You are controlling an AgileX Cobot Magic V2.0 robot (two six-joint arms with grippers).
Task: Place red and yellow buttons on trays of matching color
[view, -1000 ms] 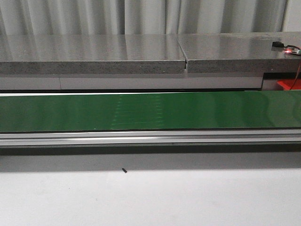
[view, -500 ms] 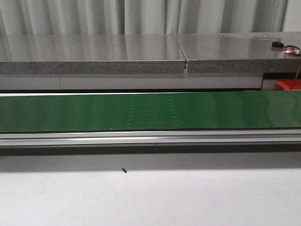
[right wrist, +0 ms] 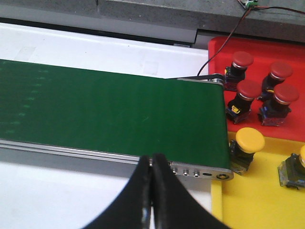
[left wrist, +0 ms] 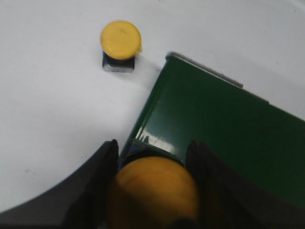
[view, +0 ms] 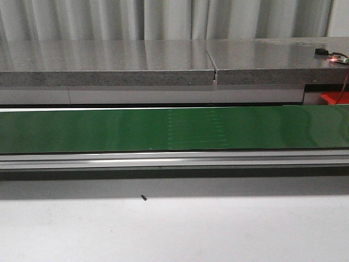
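Observation:
My left gripper (left wrist: 152,151) is shut on a yellow button (left wrist: 152,191), which hangs over the end of the green conveyor belt (left wrist: 224,129). A second yellow button (left wrist: 121,40) stands on the white table beside that belt end. In the right wrist view, the red tray (right wrist: 259,47) holds several red buttons (right wrist: 248,89). The yellow tray (right wrist: 257,200) holds one yellow button (right wrist: 250,140) next to the belt end and another (right wrist: 299,167) at the picture's edge. My right gripper (right wrist: 152,164) is shut and empty above the belt's metal side rail. Neither gripper shows in the front view.
The green belt (view: 109,130) runs across the front view with a metal rail (view: 163,159) along its near side. A grey stone counter (view: 109,65) stands behind it. A red tray corner (view: 334,98) and a wired device (view: 332,56) show at the far right.
A faint pattern of marks on the belt has moved steadily to the right across the front view. Nothing else there has changed.

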